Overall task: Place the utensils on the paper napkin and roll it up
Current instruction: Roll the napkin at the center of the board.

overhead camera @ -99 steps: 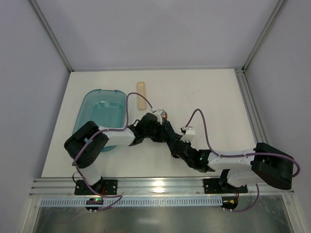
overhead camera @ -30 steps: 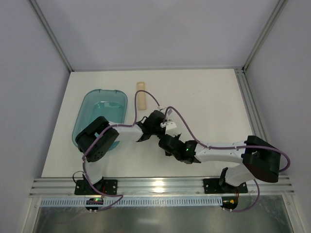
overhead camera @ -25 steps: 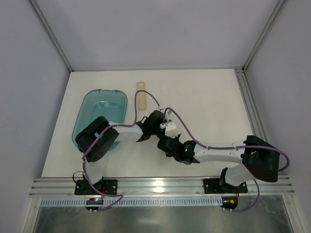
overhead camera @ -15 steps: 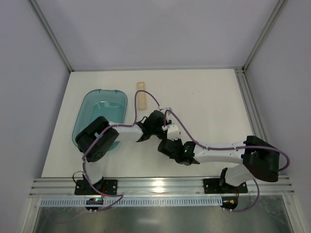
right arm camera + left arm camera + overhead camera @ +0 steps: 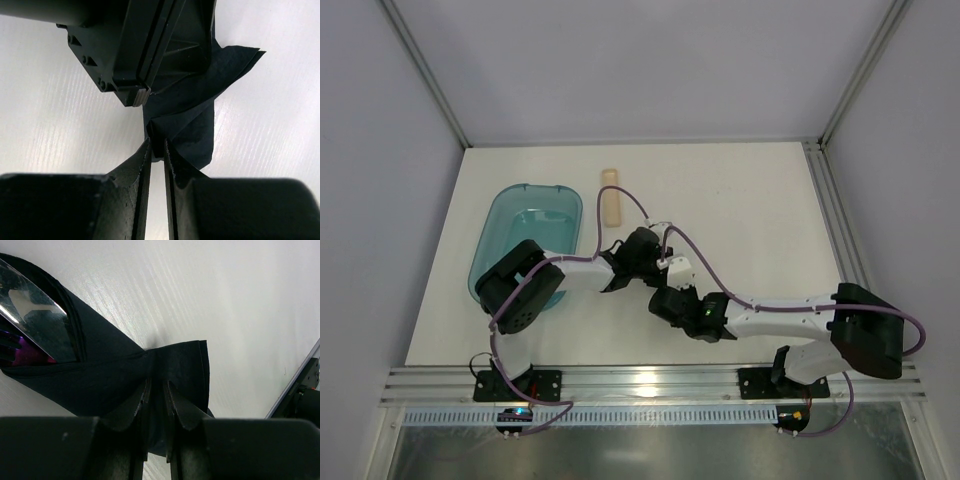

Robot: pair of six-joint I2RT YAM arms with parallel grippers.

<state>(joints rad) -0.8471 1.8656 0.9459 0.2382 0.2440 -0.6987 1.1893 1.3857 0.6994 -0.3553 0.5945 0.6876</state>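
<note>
In the left wrist view the paper napkin is a dark, folded bundle on the white table, wrapped around a shiny utensil that pokes out at the upper left. My left gripper is shut on the napkin's narrow pinched end. In the right wrist view my right gripper is shut on a folded corner of the napkin, just below the left gripper's body. From above, both grippers meet at the table's middle and hide the napkin.
A translucent teal tub stands at the left of the table beside the left arm. A small beige block lies behind the grippers. Metal rails run along the table's right and near edges.
The right arm's elbow has swung a little to the right and its gripper has hardly moved. The left arm has stayed put, and both grips hold.
</note>
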